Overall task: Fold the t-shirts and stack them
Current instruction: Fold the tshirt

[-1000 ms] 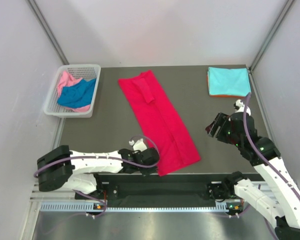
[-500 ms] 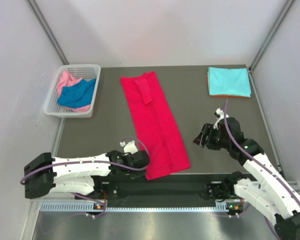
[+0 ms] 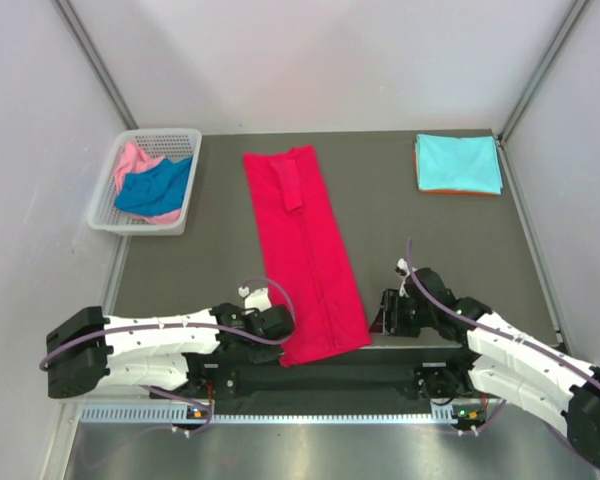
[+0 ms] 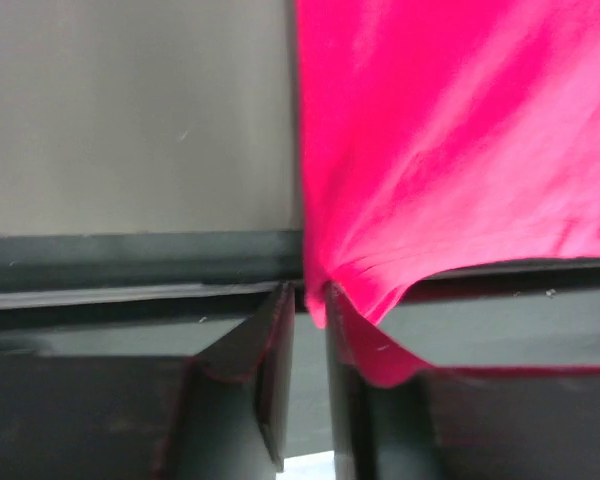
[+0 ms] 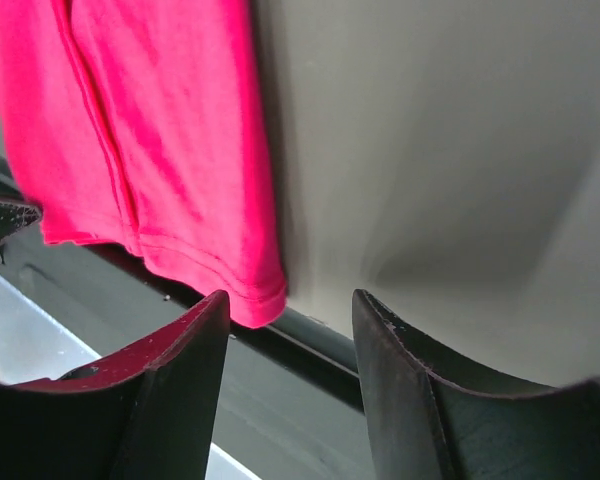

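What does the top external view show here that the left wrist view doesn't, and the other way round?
Top external only: the basket holding the pink t-shirt and blue t-shirt, the folded turquoise t-shirt at the far right, and the right hand. Left wrist only: how the left hand lets go of the hem corner of the crimson t-shirt. Both: the crimson t-shirt and the table.
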Controlling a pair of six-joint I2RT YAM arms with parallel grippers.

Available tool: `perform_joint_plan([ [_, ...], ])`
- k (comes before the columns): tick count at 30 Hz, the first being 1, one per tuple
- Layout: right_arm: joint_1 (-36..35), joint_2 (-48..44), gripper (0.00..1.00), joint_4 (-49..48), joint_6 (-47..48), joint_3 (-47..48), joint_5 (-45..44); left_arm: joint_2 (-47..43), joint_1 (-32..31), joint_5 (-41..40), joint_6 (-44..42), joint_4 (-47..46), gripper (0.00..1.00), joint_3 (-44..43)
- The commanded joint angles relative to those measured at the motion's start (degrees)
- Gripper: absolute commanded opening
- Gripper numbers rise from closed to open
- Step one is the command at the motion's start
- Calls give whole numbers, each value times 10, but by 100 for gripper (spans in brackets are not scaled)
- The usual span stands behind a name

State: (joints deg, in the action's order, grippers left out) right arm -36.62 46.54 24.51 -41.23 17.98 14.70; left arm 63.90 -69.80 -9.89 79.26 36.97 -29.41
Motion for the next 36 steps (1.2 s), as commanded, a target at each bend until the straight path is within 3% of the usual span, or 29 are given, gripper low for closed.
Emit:
perform_joint_plan([
  [1, -30, 9, 52, -53, -28, 4, -18, -5, 3, -16, -16, 63, 29, -30],
  [5, -42, 7, 52, -46, -32, 7, -29, 10, 10, -80, -60, 146, 39, -156],
  [8, -47, -6, 52, -21, -32, 21, -48, 35, 46, -59, -118, 114, 39, -214],
  [14, -45, -40, 52, 40, -31, 47, -93, 90, 55, 61, -113, -132, 34, -162],
  [21, -47, -61, 52, 55, -30, 61, -100, 198, 53, 73, -102, -226, 37, -166],
  [36, -46, -72, 53, 50, -34, 49, -100, 271, 47, 72, -75, -249, 36, -161],
])
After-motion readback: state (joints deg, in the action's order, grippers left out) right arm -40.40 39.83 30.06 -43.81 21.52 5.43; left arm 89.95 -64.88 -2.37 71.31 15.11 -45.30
